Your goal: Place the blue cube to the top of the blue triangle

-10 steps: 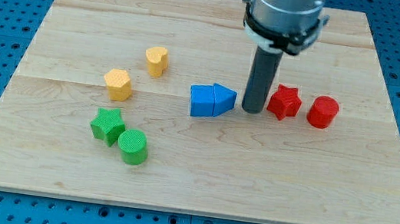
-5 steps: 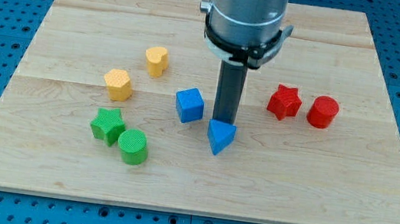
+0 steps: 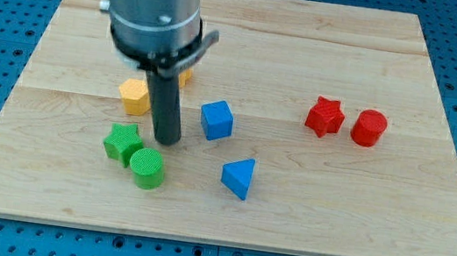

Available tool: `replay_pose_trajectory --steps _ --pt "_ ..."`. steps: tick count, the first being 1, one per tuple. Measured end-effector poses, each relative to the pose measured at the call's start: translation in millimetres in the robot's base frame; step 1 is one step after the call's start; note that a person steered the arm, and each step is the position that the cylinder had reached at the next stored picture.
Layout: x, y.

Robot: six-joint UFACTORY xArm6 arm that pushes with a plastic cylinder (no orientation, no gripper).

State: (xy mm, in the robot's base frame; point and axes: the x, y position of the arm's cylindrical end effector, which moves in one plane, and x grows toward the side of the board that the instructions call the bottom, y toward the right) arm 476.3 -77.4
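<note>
The blue cube (image 3: 216,119) sits near the board's middle. The blue triangle (image 3: 239,177) lies below it and a little to its right, apart from it. My tip (image 3: 165,142) rests on the board to the left of the blue cube, with a small gap between them, and just above the green cylinder (image 3: 148,169).
A green star (image 3: 123,142) sits left of my tip, touching the green cylinder. A yellow block (image 3: 134,95) lies above it; a second yellow block is mostly hidden behind the arm. A red star (image 3: 325,116) and a red cylinder (image 3: 368,128) sit at the right.
My tip moved from right of the blue pair, pushed the triangle down and slightly left, away from the cube, then swung left to the cube's left side.
</note>
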Motion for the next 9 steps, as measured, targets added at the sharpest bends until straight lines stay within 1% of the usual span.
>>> replay_pose_trajectory --steps 1,2,3,4,5,6,7,8,9 --pt "-31 4" --pt "-27 42" --pt "-25 65" --pt "-39 42" --pt "-101 52" --pt "-123 91" --pt "-141 175" --pt "-143 269" --pt "-108 327"
